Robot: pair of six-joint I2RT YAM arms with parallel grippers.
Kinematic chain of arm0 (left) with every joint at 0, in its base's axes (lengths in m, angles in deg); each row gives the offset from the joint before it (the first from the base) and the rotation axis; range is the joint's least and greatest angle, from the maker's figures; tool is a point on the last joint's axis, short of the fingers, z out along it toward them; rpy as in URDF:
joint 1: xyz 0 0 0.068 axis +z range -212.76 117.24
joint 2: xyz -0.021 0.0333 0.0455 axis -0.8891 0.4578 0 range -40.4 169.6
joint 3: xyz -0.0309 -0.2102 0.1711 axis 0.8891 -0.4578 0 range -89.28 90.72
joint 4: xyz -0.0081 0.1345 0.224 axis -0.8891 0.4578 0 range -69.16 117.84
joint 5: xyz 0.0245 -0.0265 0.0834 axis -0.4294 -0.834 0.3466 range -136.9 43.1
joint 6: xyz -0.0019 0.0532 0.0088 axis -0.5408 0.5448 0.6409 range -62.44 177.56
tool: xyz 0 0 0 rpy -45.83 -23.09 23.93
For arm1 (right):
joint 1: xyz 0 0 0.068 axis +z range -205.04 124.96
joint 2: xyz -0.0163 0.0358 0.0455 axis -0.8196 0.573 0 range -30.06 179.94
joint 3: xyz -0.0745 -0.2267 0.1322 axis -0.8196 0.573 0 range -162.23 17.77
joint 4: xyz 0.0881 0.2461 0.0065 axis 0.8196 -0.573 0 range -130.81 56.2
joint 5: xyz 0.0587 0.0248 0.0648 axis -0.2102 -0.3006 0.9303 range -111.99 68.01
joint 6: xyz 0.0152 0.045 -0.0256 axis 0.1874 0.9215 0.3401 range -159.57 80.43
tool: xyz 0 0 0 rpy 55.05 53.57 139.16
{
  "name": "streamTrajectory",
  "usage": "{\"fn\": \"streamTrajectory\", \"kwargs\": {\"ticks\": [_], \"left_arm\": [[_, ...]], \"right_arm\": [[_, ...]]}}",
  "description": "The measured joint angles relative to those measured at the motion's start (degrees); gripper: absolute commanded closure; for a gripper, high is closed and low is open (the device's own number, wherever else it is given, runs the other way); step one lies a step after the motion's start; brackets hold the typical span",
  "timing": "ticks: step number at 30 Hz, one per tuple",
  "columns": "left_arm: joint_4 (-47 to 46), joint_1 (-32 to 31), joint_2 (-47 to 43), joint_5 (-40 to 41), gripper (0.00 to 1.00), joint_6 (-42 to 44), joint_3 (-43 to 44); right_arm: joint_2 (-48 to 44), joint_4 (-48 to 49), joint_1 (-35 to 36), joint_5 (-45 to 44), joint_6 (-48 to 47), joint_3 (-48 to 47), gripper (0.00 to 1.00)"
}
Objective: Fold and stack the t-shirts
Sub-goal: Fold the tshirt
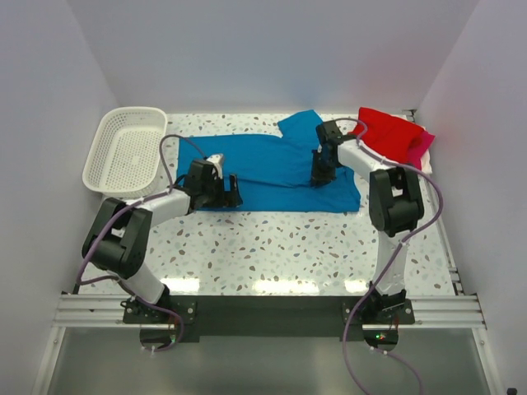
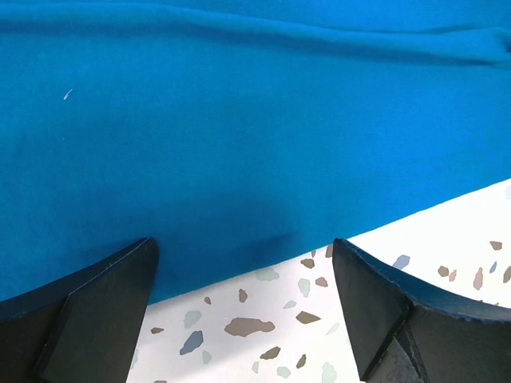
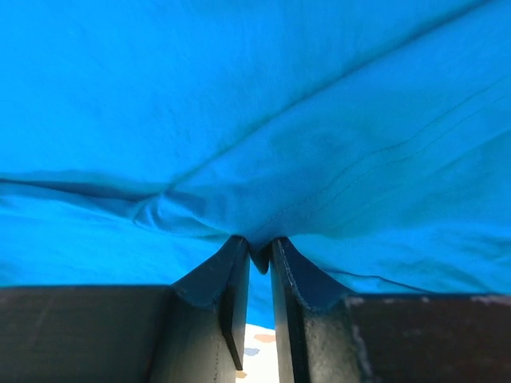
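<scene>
1. Blue t-shirt (image 1: 263, 169) lies spread across the far middle of the counter (image 1: 288, 247), one sleeve turned up toward the back
2. Red t-shirt (image 1: 387, 132) sits bunched at the far right corner, on top of the magenta-pink t-shirt (image 1: 423, 148), of which only an edge shows
3. Left arm: elbow raised near its base, forearm reaching right and low to the shirt's near hem
4. Left end effector (image 2: 243, 249) is spread wide, with the hem edge lying between the fingers (image 2: 104, 295); no cloth is gripped
5. Right arm: elbow high, forearm angled back and left, wrist tipped down onto the shirt's right part
6. Right end effector (image 3: 259, 247) is pressed together, pinching a small ridge of blue cloth
7. White mesh basket (image 1: 97, 160) stands at the far left, apart from the shirt
</scene>
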Motion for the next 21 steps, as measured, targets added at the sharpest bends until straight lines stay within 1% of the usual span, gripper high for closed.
{"fn": "streamTrajectory", "kwargs": {"ticks": [4,10,12,13,15,17,21], "left_arm": [[-1.77,0.00,-0.87,0.02,0.04,0.00,-1.62],[-3.61,0.00,-2.73,0.09,0.04,-0.02,-4.31],[-4.00,0.00,-3.28,0.11,0.04,-0.04,-5.03],[-4.11,0.00,-3.56,0.15,0.04,-0.04,-5.35],[-4.33,0.00,-4.09,0.24,0.04,-0.09,-5.99],[-4.31,0.00,-4.57,0.28,0.04,-0.11,-6.47],[-4.22,0.00,-5.60,0.68,0.04,-0.31,-7.39]], "right_arm": [[1.18,-1.29,0.00,-0.39,-0.31,-4.98,0.82],[7.43,-3.32,0.02,-0.37,-1.31,-16.11,0.77],[9.97,-3.82,0.02,-0.39,-1.68,-19.34,0.72],[11.30,-4.42,0.00,-0.39,-1.86,-20.96,0.65],[13.77,-5.31,0.00,-0.42,-2.25,-24.04,0.64],[15.74,-5.95,0.00,-0.39,-2.34,-26.67,0.59],[16.55,-6.60,0.00,-0.37,-2.12,-28.76,0.45]]}}
